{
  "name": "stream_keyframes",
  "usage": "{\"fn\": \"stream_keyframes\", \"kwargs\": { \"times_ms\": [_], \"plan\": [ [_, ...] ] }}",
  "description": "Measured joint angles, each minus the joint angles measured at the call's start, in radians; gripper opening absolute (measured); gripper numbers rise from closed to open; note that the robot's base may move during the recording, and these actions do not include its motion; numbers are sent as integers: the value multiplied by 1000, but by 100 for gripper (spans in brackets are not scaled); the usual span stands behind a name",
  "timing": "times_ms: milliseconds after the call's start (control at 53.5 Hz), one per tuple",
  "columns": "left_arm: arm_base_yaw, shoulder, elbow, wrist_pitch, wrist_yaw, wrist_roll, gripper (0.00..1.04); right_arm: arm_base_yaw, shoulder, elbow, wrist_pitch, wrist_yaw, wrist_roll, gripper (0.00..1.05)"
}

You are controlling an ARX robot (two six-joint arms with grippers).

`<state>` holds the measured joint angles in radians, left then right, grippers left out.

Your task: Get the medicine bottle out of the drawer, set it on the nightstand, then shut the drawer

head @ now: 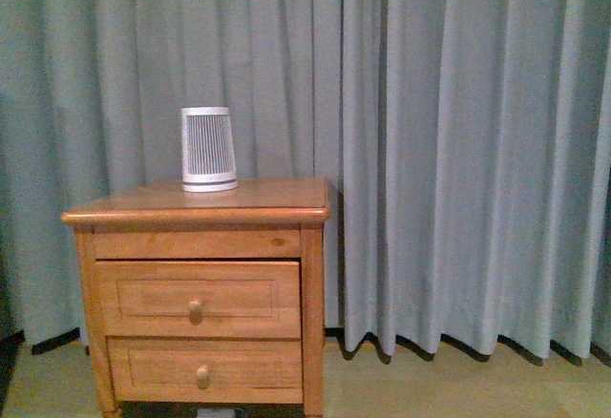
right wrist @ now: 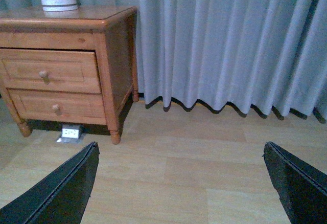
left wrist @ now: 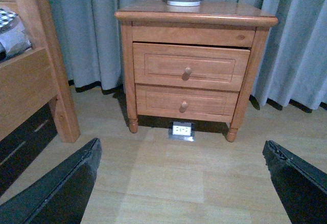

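Nightstand (head: 196, 210): stands at 8 o'clock in the front view, before a grey curtain (head: 458, 151). A white ribbed device (head: 209, 149) occupies the rear of the top. The front of the top is bare wood.

Drawer (head: 196, 296): the upper of two. In the wrist views its front sits slightly proud of the frame, but no interior shows. Its round knob (head: 196, 309) is at the centre of the panel, at 12 o'clock from the knob of the lower drawer (head: 203, 365).

Medicine bottle: not visible in any view, so it is judged to be inside the drawer. Its position and lie there cannot be told.

Left gripper (left wrist: 181, 146): jaws spread wide and empty, above the floor (left wrist: 168, 183), well apart from the nightstand and facing its front. Right gripper (right wrist: 180, 147): also spread wide and empty, with the nightstand at its 10 o'clock.

Handling assessment: the knob is small, hard and smooth. A pinch should close behind its head, and the pull should run straight out so the fingers do not slip off. A small plastic bottle is expected to be light, rigid and slick, and liable to roll if it lies on its side. The best hold is across the middle of the body, not the cap.
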<state>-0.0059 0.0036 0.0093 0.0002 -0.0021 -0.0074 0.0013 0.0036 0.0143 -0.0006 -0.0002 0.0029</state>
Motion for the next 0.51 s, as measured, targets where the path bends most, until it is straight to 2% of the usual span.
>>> {"fn": "stream_keyframes", "kwargs": {
  "times_ms": [505],
  "plan": [
    [0,0,0,0,2,0,98,0,0,0,0,0,0,98]
  ]
}}
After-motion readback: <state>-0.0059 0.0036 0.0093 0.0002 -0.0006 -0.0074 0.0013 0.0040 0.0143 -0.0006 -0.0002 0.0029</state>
